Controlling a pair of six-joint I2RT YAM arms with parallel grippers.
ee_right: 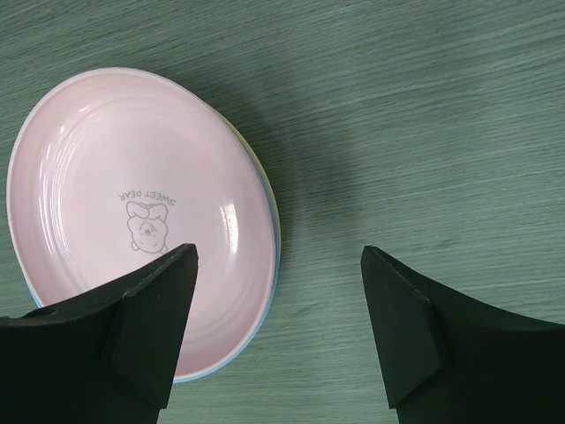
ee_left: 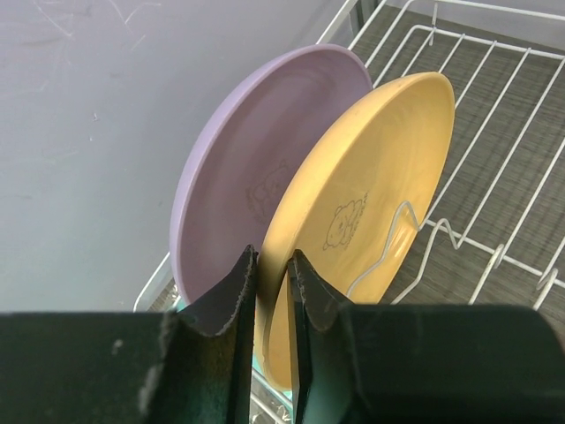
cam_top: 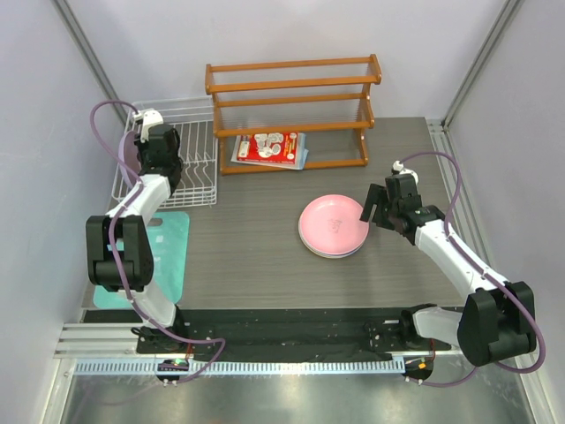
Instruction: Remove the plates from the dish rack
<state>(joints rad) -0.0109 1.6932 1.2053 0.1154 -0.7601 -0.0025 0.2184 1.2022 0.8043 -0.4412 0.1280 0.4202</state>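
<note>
Two plates are stood on edge in the dish rack (cam_top: 199, 150), at its left end. The yellow plate (ee_left: 380, 177) is set just beside the lavender plate (ee_left: 247, 159), which is closer to the rack's outer side. The rim of the yellow plate is pinched between the fingers of the left gripper (ee_left: 272, 265), which are pressed almost together.

The pink plate (ee_right: 115, 177) is laid flat on the table (cam_top: 265, 256), well apart from the rack, off to its right. A light blue plate (ee_right: 225, 364) is seen peeking out under it. The right gripper (ee_right: 278, 254) is held over the pink plate's edge, on the side far from the rack. Its fingers are spread wide and nothing is held in them.

A brown wooden shelf (cam_top: 291, 84) is seen just beside the rack, on its right.
</note>
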